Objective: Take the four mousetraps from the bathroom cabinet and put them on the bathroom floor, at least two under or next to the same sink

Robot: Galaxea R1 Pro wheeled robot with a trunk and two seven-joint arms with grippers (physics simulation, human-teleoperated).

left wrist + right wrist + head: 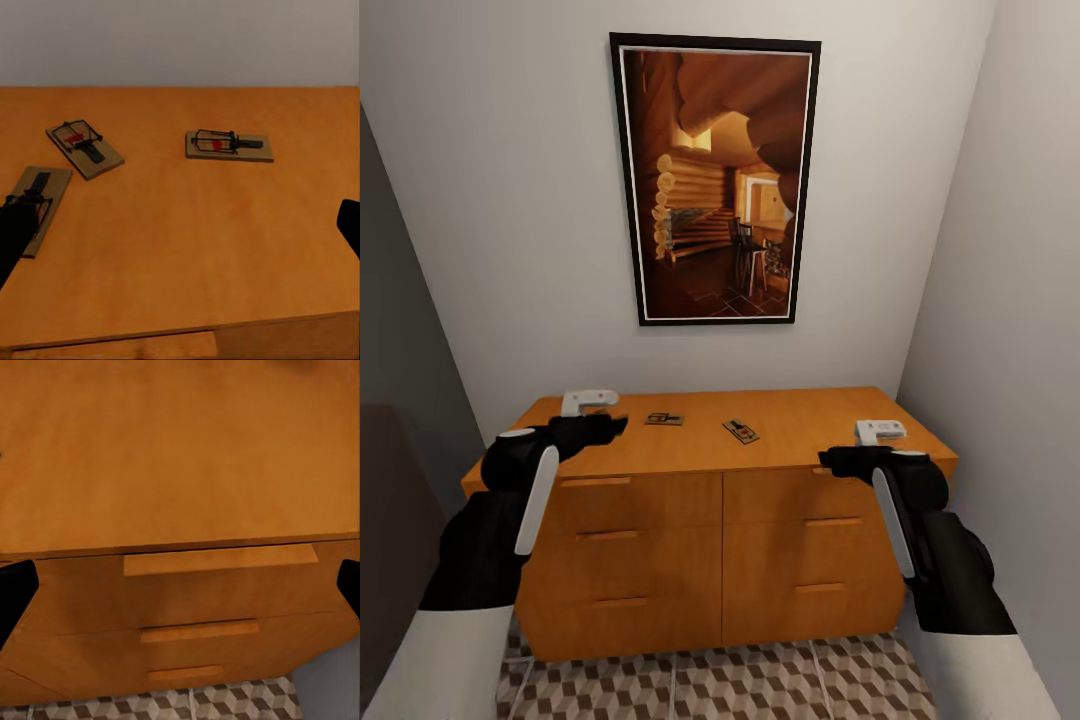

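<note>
Four mousetraps lie on top of the orange-brown cabinet: one, one, one and one close to a left finger. In the head view two of them show at mid-top. My left gripper hovers open over the cabinet's left end, with nothing between its fingers. Open too, my right gripper hangs at the front edge on the right, facing the top drawer handle. The cube-patterned bathroom floor runs below the cabinet. The bathroom sink is out of view.
A framed picture hangs on the white wall behind the cabinet. Walls close in on both sides, the right one near the cabinet's end. Two white brackets show above my wrists. Drawer fronts are shut.
</note>
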